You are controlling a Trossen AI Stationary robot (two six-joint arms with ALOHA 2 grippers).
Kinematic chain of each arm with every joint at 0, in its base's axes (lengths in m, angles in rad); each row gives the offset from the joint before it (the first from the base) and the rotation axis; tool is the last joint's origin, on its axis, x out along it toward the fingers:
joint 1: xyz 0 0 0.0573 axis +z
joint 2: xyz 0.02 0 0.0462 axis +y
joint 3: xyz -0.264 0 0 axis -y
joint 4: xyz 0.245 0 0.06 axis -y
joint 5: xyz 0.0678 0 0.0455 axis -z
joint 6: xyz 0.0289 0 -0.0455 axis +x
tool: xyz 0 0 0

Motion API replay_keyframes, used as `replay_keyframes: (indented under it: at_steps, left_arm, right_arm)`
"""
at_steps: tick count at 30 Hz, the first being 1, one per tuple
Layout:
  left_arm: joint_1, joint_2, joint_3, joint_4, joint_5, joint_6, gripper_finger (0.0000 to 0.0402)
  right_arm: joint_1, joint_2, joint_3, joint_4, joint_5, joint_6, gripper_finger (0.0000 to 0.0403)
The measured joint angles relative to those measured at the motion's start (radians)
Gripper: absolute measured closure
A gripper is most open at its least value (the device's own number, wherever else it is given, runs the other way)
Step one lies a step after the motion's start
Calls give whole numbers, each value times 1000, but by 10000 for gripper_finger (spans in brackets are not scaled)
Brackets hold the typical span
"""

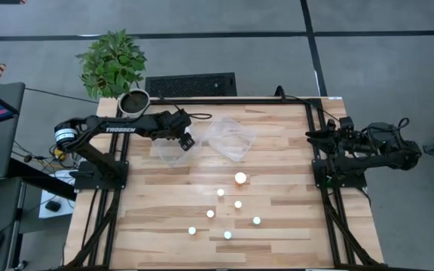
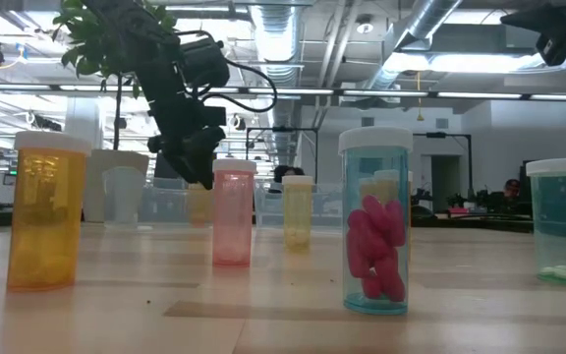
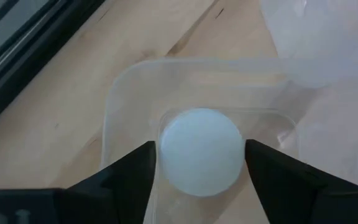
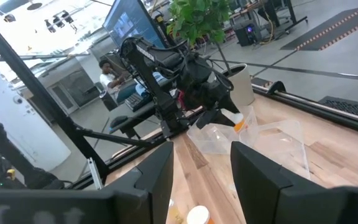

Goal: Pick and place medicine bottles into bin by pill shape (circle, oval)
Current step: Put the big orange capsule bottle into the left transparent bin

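Observation:
My left gripper (image 1: 187,141) is above the left clear tray (image 1: 164,154), opening around a small orange bottle with a white cap (image 3: 201,151). The bottle also shows under the fingers in the right wrist view (image 4: 236,120). Several more bottles stand upright on the table's middle and near part (image 1: 227,207), among them a pink one (image 2: 233,211) and a teal one with pink pills (image 2: 375,221). A second clear tray (image 1: 230,137) lies to the right of the first. My right gripper (image 4: 201,168) is open and empty at the table's right edge. My left gripper has the bottle's white cap (image 3: 166,155) between its two fingers, one on each side of its round edge. The fingers come from above, pointing down. The bottle is upright below them, inside the tray's outline; I cannot tell whether its base rests on the tray's floor.
A white plant pot (image 1: 134,102) with a green plant stands at the table's far left corner, and a black floor mat lies beyond the far edge. Bare wood shows on the table's left and right parts.

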Motion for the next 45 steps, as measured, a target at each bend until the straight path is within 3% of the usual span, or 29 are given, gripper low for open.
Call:
replay_keyframes:
  at_steps: [8,18,24,30,36,45]
  left_arm:
    - [-3,0,17,-12,14,-4,119]
    - [-23,-2,197,-172,20,29,119]
    - [-97,-2,345,-253,162,-7,120]
    - [-266,-3,402,-161,249,-28,120]
    - [-420,26,394,-1,123,-27,120]
    - [-452,197,391,142,102,-15,115]
  right_arm:
    - [0,0,0,0,2,0,230]
    - [0,0,0,0,2,0,233]
    - [0,0,0,0,2,0,230]
    - [0,0,0,0,2,-1,232]
    - [0,0,0,0,2,-1,228]
    - [1,0,0,-2,-3,-1,226]
